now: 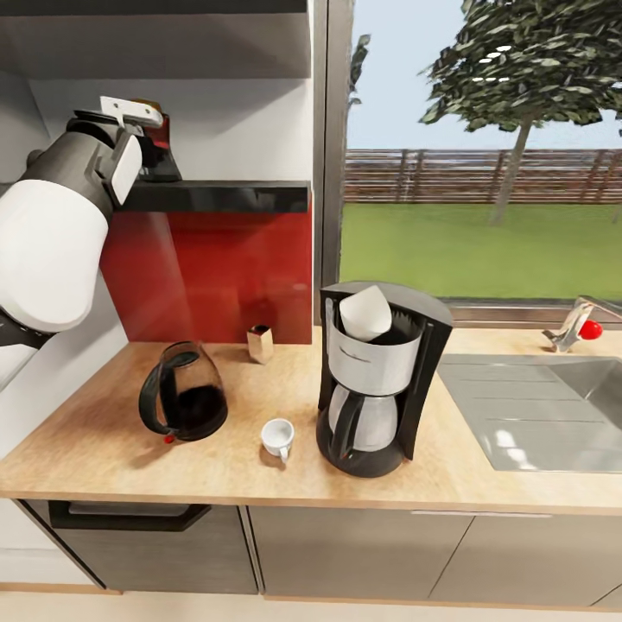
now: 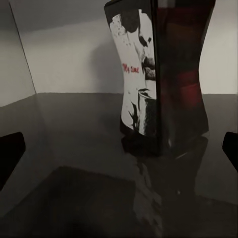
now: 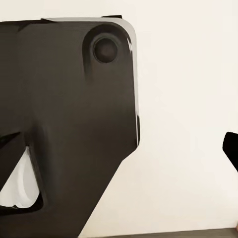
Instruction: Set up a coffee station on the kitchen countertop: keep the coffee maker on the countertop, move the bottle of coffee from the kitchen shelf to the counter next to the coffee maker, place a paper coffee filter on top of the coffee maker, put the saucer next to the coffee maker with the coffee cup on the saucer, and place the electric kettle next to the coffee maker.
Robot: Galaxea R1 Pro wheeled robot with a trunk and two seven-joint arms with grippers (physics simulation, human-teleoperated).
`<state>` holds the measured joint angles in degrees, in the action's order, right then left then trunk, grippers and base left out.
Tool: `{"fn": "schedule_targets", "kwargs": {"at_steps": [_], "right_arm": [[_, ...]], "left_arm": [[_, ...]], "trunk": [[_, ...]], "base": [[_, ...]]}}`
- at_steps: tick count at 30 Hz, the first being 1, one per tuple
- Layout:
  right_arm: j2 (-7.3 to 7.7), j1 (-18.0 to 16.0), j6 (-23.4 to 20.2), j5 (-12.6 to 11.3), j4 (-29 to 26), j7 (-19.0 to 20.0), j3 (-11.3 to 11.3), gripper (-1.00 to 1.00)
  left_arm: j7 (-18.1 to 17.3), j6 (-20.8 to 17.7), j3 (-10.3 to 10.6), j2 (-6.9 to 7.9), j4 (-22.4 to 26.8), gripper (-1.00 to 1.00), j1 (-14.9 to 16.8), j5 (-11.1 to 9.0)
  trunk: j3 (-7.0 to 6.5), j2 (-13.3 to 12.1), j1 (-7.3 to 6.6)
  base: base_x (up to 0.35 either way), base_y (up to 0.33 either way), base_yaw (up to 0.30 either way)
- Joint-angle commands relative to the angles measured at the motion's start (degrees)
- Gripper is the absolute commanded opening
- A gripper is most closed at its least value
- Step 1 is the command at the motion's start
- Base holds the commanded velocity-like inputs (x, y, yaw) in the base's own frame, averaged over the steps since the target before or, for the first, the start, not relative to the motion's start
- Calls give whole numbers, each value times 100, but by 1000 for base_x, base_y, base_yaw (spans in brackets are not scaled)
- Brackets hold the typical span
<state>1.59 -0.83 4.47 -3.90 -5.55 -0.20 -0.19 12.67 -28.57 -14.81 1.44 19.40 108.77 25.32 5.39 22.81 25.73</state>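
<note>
Left claw [image 2: 119, 148] spread wide on kitchen shelf [image 1: 216, 197], facing a dark labelled coffee bottle. Right claw: cannot tell. Filter [image 1: 365, 313] atop coffee maker [image 1: 376, 380].

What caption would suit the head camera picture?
Left arm reaching to the shelf above a counter with kettle, cup and coffee maker.

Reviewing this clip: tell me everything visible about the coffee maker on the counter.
The tall black drip coffee maker stands upright on the light-wood kitchen countertop, left of the steel sink. It has a silver-white front band and a glass carafe with a black handle in its base. A white paper cone filter sits in its open top. A small white cup stands just beside it.
</note>
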Motion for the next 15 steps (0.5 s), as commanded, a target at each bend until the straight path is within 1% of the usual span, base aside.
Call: {"fn": "schedule_targets", "kwargs": {"at_steps": [1, 5, 13, 15], "right_arm": [[1, -4, 21, -39, 5, -3, 2, 100], [6, -4, 19, -38, 9, -6, 2, 100], [7, -4, 19, -33, 24, -7, 18, 100], [7, -4, 19, -32, 27, -6, 26, 100]], "left_arm": [[7, -26, -22, -3, 6, 100, 6, 10], [7, -32, -28, -3, 17, 100, 4, 21], [7, -34, -25, -3, 24, 100, 4, 18], [7, -34, -22, -3, 28, 100, 4, 17]], "trunk": [[13, 11, 5], [13, 11, 5], [13, 11, 5], [13, 11, 5]], "base": [[123, 0, 0], [230, 0, 0], [320, 0, 0], [124, 0, 0]]}}
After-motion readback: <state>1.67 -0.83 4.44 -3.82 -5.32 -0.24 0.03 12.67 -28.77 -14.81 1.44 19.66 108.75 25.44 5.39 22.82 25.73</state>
